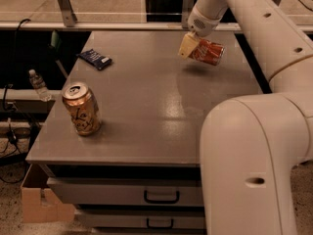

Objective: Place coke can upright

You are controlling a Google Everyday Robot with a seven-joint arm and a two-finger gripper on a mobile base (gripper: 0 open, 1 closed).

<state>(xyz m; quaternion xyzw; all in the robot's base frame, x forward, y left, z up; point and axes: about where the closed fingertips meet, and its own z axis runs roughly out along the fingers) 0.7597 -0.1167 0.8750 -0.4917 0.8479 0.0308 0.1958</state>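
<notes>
The coke can [209, 52] is red with white script and hangs on its side, a little above the far right part of the grey table [146, 111]. My gripper [193, 48] is shut on the coke can's left end, with a cream-coloured finger [186, 45] in front of it. A faint shadow lies on the table below the can.
A gold-brown patterned can [82, 108] stands upright near the table's front left. A dark blue packet [95, 58] lies at the back left. My arm's large white link [249, 165] fills the front right. Drawers [161, 196] sit under the table. A small bottle [37, 84] stands off the left edge.
</notes>
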